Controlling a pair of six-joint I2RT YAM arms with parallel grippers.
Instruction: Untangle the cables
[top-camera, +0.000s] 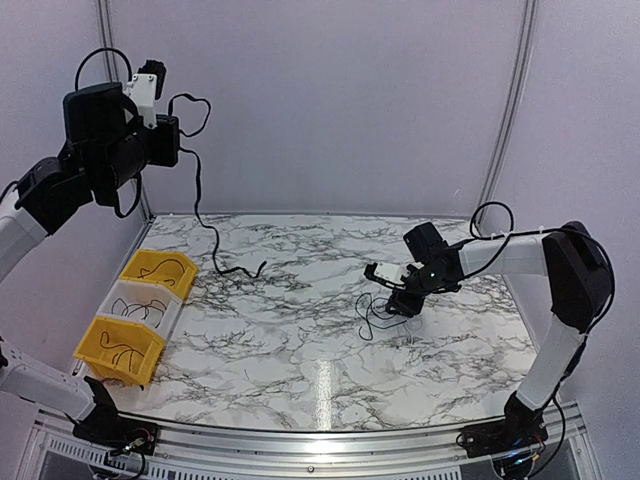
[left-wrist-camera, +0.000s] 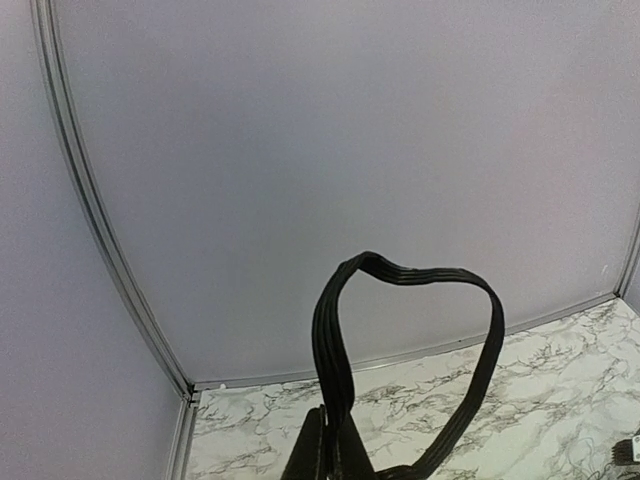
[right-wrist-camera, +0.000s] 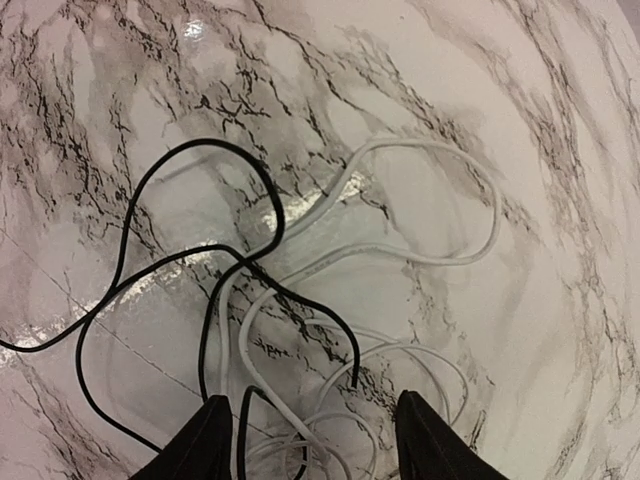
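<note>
My left gripper (top-camera: 172, 125) is raised high at the back left, shut on a black cable (top-camera: 200, 215). That cable hangs down, and its far end lies on the marble table (top-camera: 300, 350). In the left wrist view the cable (left-wrist-camera: 400, 272) arches in a loop above the closed gripper (left-wrist-camera: 335, 455). My right gripper (top-camera: 400, 300) hovers low over a loose tangle of cables (top-camera: 372, 318) at the right of the table. In the right wrist view the gripper (right-wrist-camera: 315, 445) is open, with a thin black cable (right-wrist-camera: 250, 180) and pale cables (right-wrist-camera: 440, 255) crossing on the table between and beyond its fingers.
Three bins stand in a row at the left edge: a yellow bin (top-camera: 160, 268), a white bin (top-camera: 140, 300) and another yellow bin (top-camera: 118, 348), each with a cable inside. Pale walls (top-camera: 330, 100) enclose the back and sides.
</note>
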